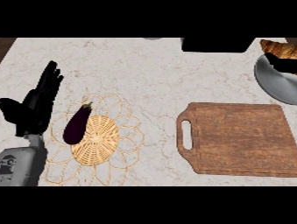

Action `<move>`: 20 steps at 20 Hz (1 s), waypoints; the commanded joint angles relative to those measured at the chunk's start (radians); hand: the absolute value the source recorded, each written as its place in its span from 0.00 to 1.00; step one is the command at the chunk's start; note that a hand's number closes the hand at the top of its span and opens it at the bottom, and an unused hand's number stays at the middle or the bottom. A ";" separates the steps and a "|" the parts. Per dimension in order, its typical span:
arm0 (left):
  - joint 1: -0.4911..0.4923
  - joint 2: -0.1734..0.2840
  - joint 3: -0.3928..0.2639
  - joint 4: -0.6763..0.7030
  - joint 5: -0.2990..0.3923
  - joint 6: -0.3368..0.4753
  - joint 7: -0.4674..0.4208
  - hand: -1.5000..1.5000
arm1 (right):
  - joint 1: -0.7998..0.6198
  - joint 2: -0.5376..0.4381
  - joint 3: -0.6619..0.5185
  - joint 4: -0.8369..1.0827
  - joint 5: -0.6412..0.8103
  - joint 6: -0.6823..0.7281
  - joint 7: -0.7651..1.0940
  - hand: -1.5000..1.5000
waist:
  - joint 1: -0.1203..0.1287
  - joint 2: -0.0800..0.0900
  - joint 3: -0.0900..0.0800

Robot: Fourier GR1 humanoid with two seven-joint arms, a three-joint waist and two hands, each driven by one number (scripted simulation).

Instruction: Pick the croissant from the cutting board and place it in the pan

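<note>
1. Nearest you, left of the brown wooden cutting board (241, 139), the left hand (34, 105) rests with fingers straight and released, beside a dark purple eggplant (77, 124) lying on a woven wicker trivet (93, 140).
2. The board itself carries no croissant.
3. Beyond the board's far right corner, the right hand (294, 64) grasps the golden flaky croissant (281, 49) over the grey metal pan (281, 83).
4. You are at the placing step, I judge: lower it toward the pan's middle, then uncurl the fingers.
5. Farthest back, a black box (217, 44) sits at the counter's edge.
</note>
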 commanded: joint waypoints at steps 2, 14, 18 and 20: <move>-0.034 -0.004 -0.013 0.025 -0.018 0.004 -0.005 0.50 | -0.015 -0.117 -0.039 0.273 0.070 -0.145 -0.166 1.00 | 0.013 0.011 0.001; -0.072 -0.019 -0.031 0.020 -0.011 -0.006 0.002 0.50 | -0.121 -0.264 -0.158 0.658 0.034 -0.264 -0.355 1.00 | 0.057 0.034 0.007; -0.054 -0.046 -0.052 -0.002 -0.017 0.004 -0.006 0.50 | -0.134 -0.245 -0.199 0.741 -0.014 -0.193 -0.344 0.00 | 0.073 0.036 0.009; -0.061 -0.021 -0.035 -0.015 -0.005 -0.009 0.007 0.50 | -0.134 -0.241 -0.223 0.787 -0.059 -0.046 -0.358 0.00 | 0.071 0.031 0.010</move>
